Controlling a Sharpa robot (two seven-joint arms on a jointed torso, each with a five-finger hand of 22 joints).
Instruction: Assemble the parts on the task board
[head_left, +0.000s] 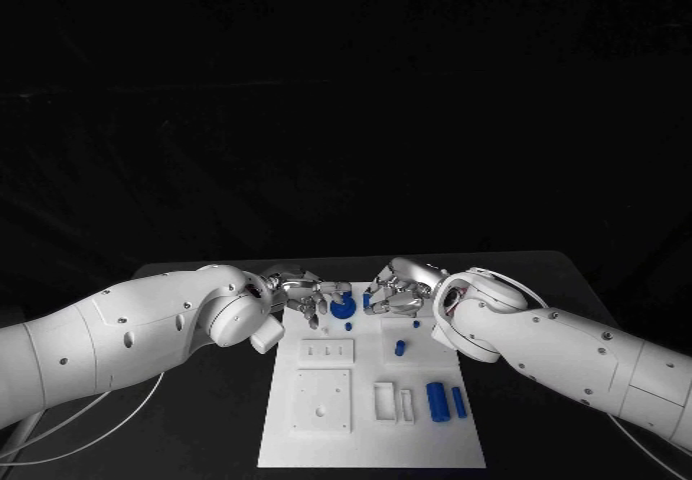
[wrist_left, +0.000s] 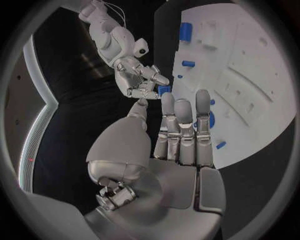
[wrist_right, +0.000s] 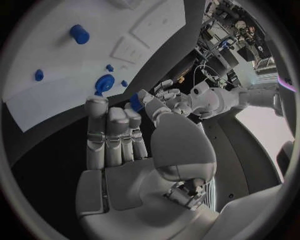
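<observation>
The white task board (head_left: 375, 425) lies in the middle of the table. Both hands hover over its far end. My right hand (head_left: 397, 288) pinches a small blue part (wrist_left: 164, 90) between thumb and finger; the same part (wrist_right: 135, 102) sits at its fingertips in the right wrist view. My left hand (head_left: 296, 290) is just to the left of it, fingers partly bent and holding nothing (wrist_left: 181, 135). A round blue part (head_left: 343, 308) stands on the board between the two hands, partly behind the left fingers (wrist_left: 209, 120).
A short blue peg (head_left: 400, 348) stands mid-board, and small blue bits (head_left: 417, 323) lie near it. Two blue cylinders (head_left: 437, 401) lie at the board's right side beside white raised blocks (head_left: 322, 400). Black table surrounds the board.
</observation>
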